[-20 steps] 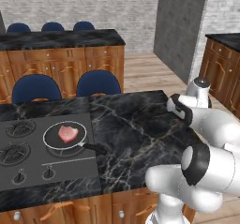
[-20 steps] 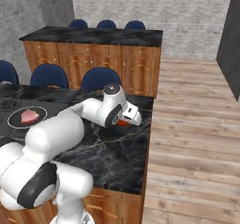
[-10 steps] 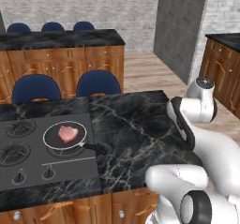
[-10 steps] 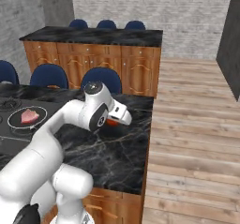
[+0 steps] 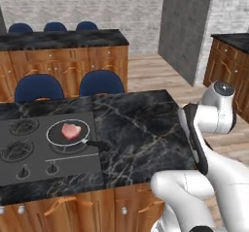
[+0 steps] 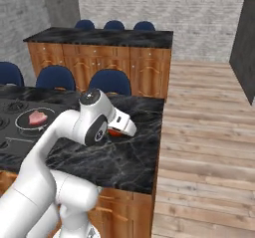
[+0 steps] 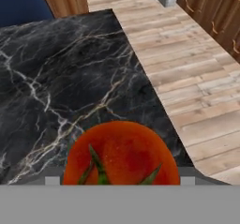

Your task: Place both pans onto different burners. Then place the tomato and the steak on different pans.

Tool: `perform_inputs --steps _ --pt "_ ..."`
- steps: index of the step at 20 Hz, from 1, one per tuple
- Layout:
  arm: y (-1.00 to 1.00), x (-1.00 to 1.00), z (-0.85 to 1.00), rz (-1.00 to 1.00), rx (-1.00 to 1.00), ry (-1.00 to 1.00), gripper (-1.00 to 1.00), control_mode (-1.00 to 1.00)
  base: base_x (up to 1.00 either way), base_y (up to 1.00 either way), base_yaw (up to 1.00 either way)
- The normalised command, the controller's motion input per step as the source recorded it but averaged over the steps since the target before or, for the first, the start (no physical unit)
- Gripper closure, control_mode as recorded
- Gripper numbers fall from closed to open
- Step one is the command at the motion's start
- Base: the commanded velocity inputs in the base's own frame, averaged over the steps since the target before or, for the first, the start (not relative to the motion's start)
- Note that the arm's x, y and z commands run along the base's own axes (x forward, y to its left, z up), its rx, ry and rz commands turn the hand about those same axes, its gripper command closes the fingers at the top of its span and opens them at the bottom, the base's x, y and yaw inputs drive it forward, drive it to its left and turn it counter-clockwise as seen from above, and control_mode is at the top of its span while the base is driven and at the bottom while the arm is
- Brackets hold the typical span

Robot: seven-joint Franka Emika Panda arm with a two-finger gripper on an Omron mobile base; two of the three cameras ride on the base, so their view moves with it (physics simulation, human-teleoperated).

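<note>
Held in the gripper above the counter (image 7: 70, 78) near its floor-side edge: tomato (image 7: 121, 153), close under the hand camera. Lying in the pan (image 5: 67, 132) on a burner (image 5: 68, 146): steak (image 5: 71, 130). Jaw state: closed on the tomato.

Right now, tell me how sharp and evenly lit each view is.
Left base view: flat even light, steak in its pan slightly soft. Right base view: similar, soft detail. Hand view: tomato close, blurry at the edges, counter veins smeared.
</note>
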Motion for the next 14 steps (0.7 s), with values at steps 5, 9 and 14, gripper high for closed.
perform_inputs --steps 5,9,14 --pt "0.0 0.0 0.0 0.0 0.0 0.0 1.0 1.0 -0.81 0.8 -0.01" --pt "0.0 0.0 0.0 0.0 0.0 0.0 1.0 1.0 -0.18 1.0 -0.04" --pt "0.0 0.0 0.0 0.0 0.0 0.0 1.0 1.0 0.0 1.0 -0.04"
